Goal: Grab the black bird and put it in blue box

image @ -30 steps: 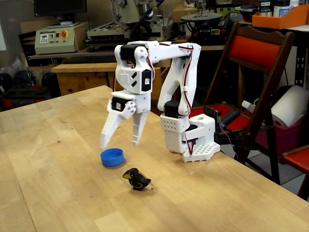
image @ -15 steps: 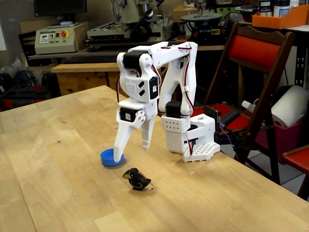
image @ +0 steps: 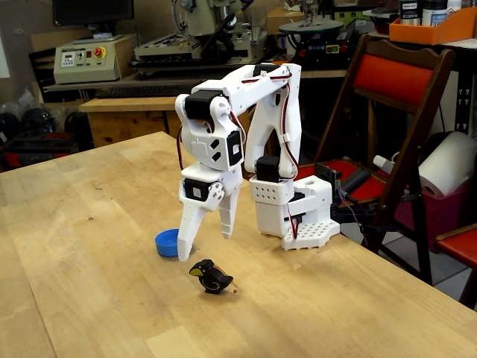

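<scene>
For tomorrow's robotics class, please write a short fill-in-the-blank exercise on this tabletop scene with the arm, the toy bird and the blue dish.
1. The black bird rests on the wooden ____.
2. The blue box holds ____.
3. The gripper has its jaws ____, with nothing between them.
4. In the fixed view, the bird's beak is coloured ____.

Missing words: table; nothing; open; yellow.
</scene>
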